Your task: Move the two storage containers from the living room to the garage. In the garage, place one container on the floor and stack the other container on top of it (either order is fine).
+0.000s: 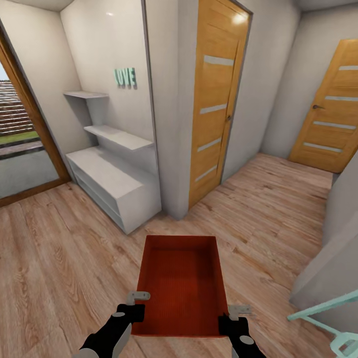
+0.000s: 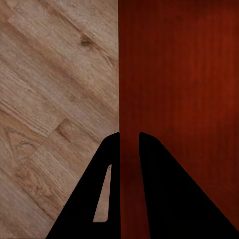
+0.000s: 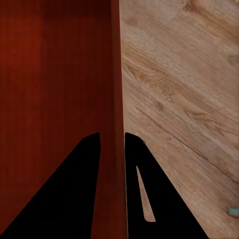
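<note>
**Bin carried through a wood-floored hallway**

Light wood plank flooring [image 1: 64, 258] stretches ahead in the head view, meeting pale grey-white walls, a low white shelving unit [image 1: 112, 186] with stepped shelves, and mint-green letters [image 1: 125, 77] fixed to the wall above it. Two orange-brown wooden doors with frosted horizontal strips stand further on, one near the middle [image 1: 216, 99] and one at the far right [image 1: 330, 117]. A wood-framed glass door [image 1: 22, 134] at the left edge looks out on brick steps and grass. A mint-green frame [image 1: 330, 311] pokes in at the lower right corner.

Held low in front of the robot is one orange-red shallow rectangular open-top plastic bin [image 1: 181, 283], its finely ribbed bottom facing up to the head camera and its walls a shade brighter than the darker floor of the bin. It sits level between the two arms, above the planks.

The left claw [image 1: 135, 304] grips the bin's left wall near the close corner, and the right claw [image 1: 233, 314] grips the right wall opposite. The wrist views add what the head view cannot: in the left wrist view the left claw [image 2: 129, 144] has its two black fingers on either side of the thin red wall, one inside the bin and one outside over the planks, pinching it. The right wrist view shows the right claw [image 3: 112, 142] straddling its wall the same way, with wood grain running beyond.
</note>
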